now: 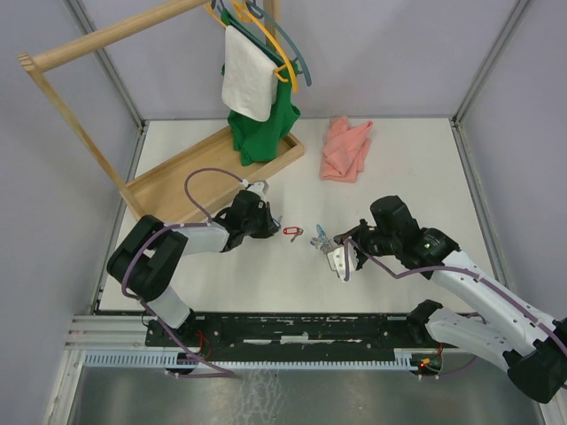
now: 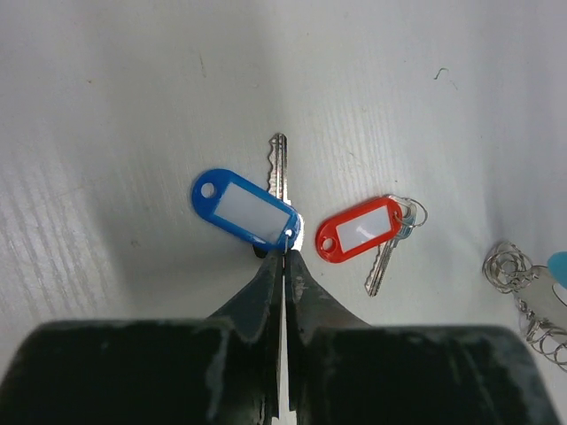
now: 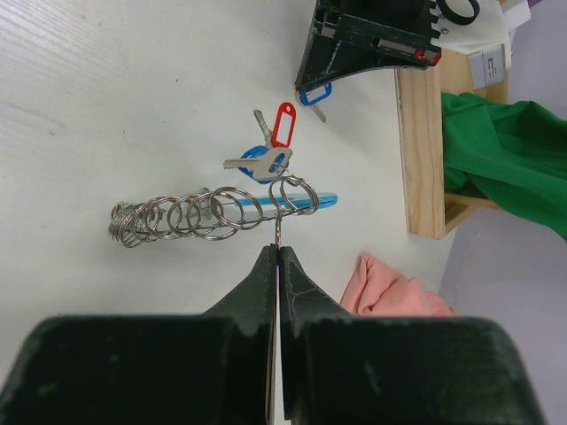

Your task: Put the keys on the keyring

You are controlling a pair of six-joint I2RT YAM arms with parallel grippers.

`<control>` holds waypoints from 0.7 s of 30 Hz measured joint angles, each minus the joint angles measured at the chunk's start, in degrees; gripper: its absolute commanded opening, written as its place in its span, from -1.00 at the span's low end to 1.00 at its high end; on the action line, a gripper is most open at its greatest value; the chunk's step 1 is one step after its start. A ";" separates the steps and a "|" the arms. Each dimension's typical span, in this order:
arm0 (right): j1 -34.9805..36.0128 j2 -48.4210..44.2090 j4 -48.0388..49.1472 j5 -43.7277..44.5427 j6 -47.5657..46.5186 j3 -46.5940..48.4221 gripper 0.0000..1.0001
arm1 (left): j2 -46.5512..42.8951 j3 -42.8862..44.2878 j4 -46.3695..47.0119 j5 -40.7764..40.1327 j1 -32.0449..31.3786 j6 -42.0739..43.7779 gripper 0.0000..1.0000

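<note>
Keyring [image 3: 208,214] is hanging above the counter [image 3: 106,106] in front of the right arm, with its coiled loops at one end and its blue section [image 3: 312,201] at the other. The right fingers [image 3: 259,283] are clenching a thin strand of its wire just below the loops. One blue-tagged key [image 3: 255,161] seems to be hanging on the ring already, at the blue end. The red-tagged key [image 2: 359,228] is lying loose on the counter, near the keyring but apart from it.

Beside the red one, the left fingers [image 2: 262,292] are pinching the head of the other blue-tagged key [image 2: 244,206]. Its tag is splaying to one side and its blade is pointing away from the wrist. The head itself is hidden between the tips, so I cannot tell how squarely it is held.

The step in hand looks like picking this key up for threading. Doing it well probably means lifting straight up, so the tag is dangling clear rather than dragging into the red-tagged key. It also means leaving the key's small ring exposed beyond the tips, since that is the part that has to meet the wire. Meanwhile the right arm should be holding the keyring steady, offering an open end for the key to slide onto.
</note>
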 measured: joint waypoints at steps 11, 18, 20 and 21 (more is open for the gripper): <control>0.04 -0.22 -0.02 0.02 0.28 0.00 -0.98 | -2.29 0.68 -5.88 -0.37 0.00 0.83 -0.95; 0.04 -0.63 -0.07 0.00 0.31 0.00 -0.98 | -13.53 0.76 -21.73 -3.26 -0.17 3.91 -0.95; 0.04 -0.63 -0.07 -0.02 0.33 0.00 -0.98 | -16.17 0.92 -26.56 -4.33 -0.33 4.66 -0.95; 0.04 -0.63 -0.07 -0.02 0.33 0.00 -0.98 | -17.00 1.11 -28.72 -4.85 -0.44 5.09 -0.95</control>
